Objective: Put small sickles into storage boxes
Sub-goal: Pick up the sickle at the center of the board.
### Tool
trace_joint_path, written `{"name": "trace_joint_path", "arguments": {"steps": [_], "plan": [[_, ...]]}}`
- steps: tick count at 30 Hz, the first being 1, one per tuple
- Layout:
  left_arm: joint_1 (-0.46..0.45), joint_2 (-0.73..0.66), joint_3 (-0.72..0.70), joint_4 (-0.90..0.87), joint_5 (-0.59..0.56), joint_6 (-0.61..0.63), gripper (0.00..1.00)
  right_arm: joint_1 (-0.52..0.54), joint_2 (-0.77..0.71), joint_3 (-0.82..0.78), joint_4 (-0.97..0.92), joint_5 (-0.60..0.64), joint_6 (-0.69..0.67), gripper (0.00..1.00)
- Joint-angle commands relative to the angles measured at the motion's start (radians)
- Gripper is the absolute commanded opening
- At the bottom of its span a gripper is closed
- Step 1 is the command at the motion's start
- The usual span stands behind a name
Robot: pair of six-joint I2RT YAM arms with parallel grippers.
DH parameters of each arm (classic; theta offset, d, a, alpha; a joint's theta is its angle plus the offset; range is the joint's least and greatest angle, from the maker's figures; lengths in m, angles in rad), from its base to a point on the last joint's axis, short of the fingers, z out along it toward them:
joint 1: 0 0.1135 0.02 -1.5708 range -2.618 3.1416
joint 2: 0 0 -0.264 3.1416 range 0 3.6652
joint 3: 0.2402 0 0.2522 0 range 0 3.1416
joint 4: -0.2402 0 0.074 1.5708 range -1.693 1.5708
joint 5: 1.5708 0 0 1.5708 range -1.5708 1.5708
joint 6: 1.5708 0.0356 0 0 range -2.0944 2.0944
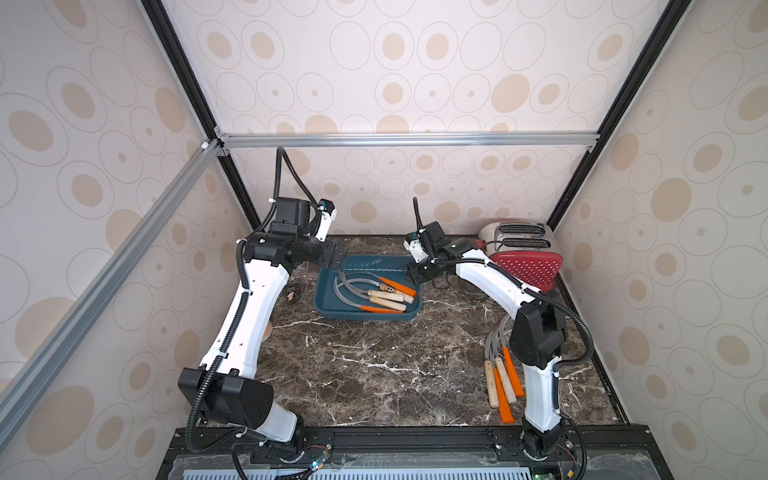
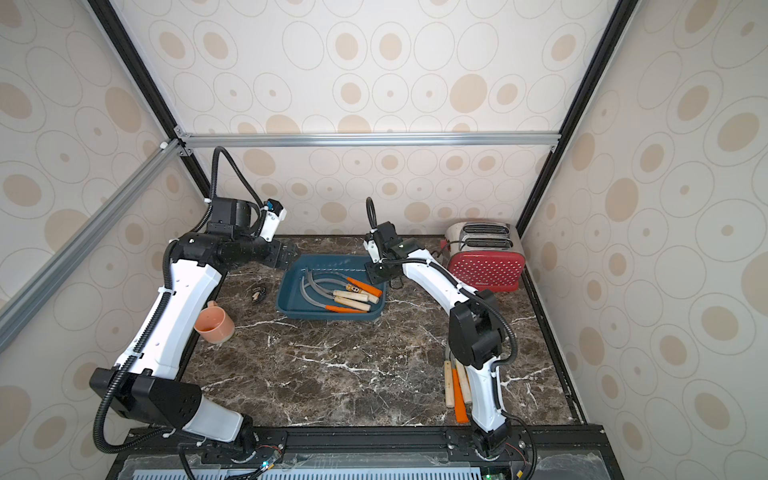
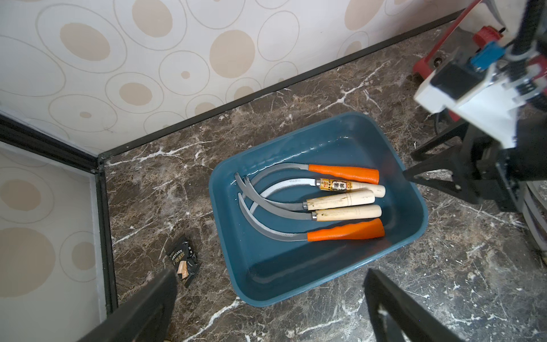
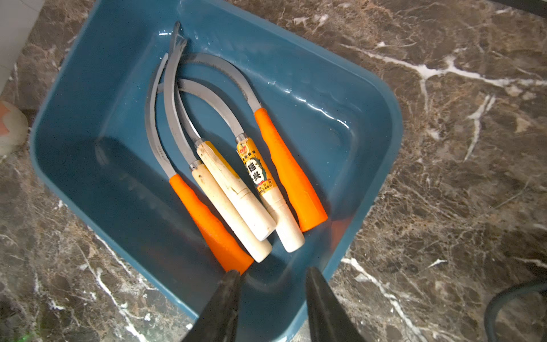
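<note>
Top view: five small sickles (image 1: 376,293) are stowed in the storage box (image 1: 365,316) by the far edge of the table (image 1: 374,374). Four remaining sickles (image 1: 503,380) are left near its right edge, partly hidden by the right arm (image 1: 536,332).

Left wrist: the left gripper (image 3: 269,277) is seen spread wide, empty.

Right wrist: the right gripper (image 4: 273,272) is parted over the box, nothing gripped.

A dark brown, white-veined marble tabletop (image 1: 374,374) is seen in both top views. A teal-blue tray (image 1: 365,316) is set at its far middle, and a red dotted toaster (image 1: 524,266) is stood in the far right corner. Small sickles (image 1: 505,380), orange- and wood-handled, are laid together near the right edge. A black snack packet (image 1: 292,293) is placed just left of the tray, and a peach cup (image 2: 215,322) at the left edge.
</note>
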State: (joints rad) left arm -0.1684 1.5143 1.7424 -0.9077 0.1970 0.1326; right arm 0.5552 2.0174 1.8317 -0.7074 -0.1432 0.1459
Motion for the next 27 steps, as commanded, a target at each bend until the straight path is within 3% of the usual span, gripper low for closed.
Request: {"name": "trace_joint_path", "arguments": {"steps": [1, 15, 27], "plan": [[0.003, -0.024, -0.005, -0.026, 0.014, 0.035, 0.99, 0.009, -0.086, -0.111, 0.032, 0.023, 0.047, 0.39], [0.004, 0.015, 0.022, -0.037, 0.031, 0.033, 0.99, 0.009, -0.484, -0.632, 0.133, 0.144, 0.168, 0.41], [0.002, 0.028, 0.029, -0.037, 0.045, 0.035, 0.99, 0.008, -0.766, -0.841, 0.223, 0.344, 0.217, 0.43]]}}
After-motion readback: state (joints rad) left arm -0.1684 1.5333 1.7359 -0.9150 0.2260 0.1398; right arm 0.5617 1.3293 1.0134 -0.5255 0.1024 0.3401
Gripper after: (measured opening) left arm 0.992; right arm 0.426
